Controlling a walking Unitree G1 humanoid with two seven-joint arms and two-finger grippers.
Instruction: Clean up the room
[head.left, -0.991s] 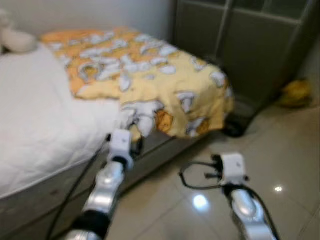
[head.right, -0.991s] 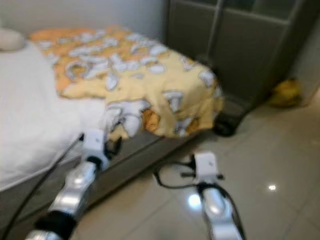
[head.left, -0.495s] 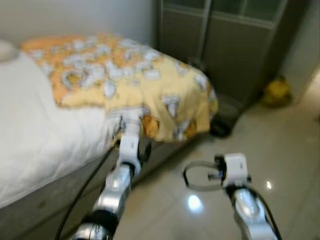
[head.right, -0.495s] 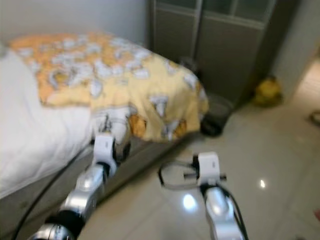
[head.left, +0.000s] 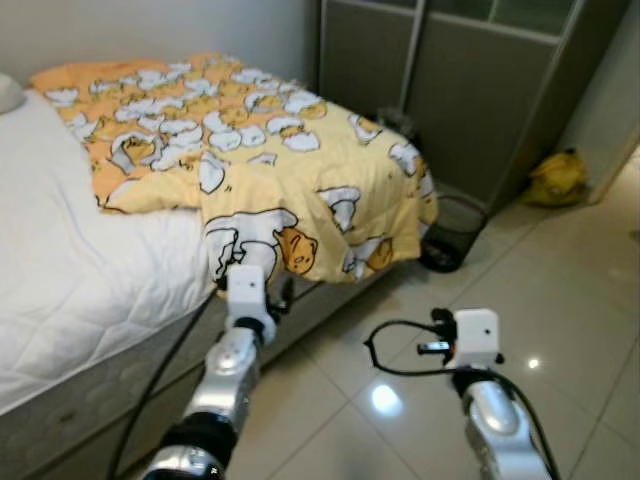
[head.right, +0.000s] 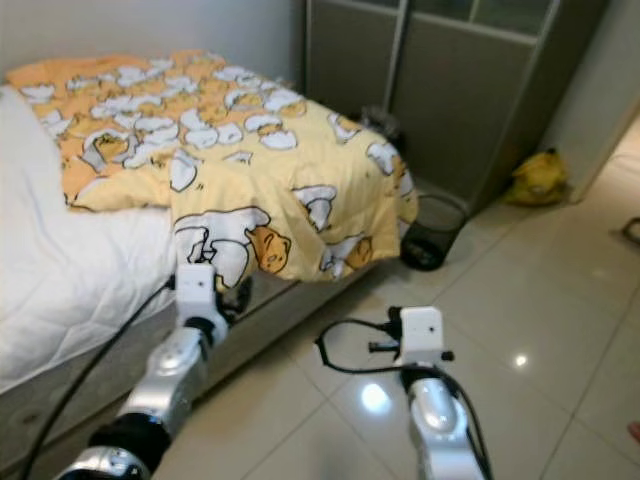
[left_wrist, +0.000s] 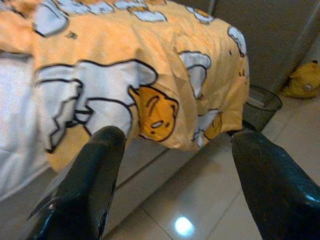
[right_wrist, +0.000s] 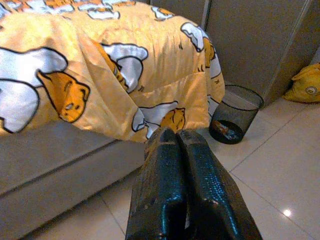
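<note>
The bed (head.left: 70, 290) takes up the robot's left side, its white mattress bare near the front. The yellow blanket (head.left: 270, 150) lies mostly flat across the far half, one corner spilling over the bed's edge toward the tiled floor (head.left: 560, 300). Beyond that corner a dark wire bin (head.left: 450, 235) stands on the floor, with a yellow bag (head.left: 558, 180) further off by the cabinet doors (head.left: 480, 90).

The left tool (left_wrist: 172, 150) is raised just short of the hanging corner with its fingers spread wide. The step seems to be catching that corner to straighten the blanket. It would do best to close on the folded hem, not loose cloth, then draw it evenly along the bed.

The right tool (right_wrist: 181, 145) hangs low over the floor, fingers pressed together, holding nothing.
</note>
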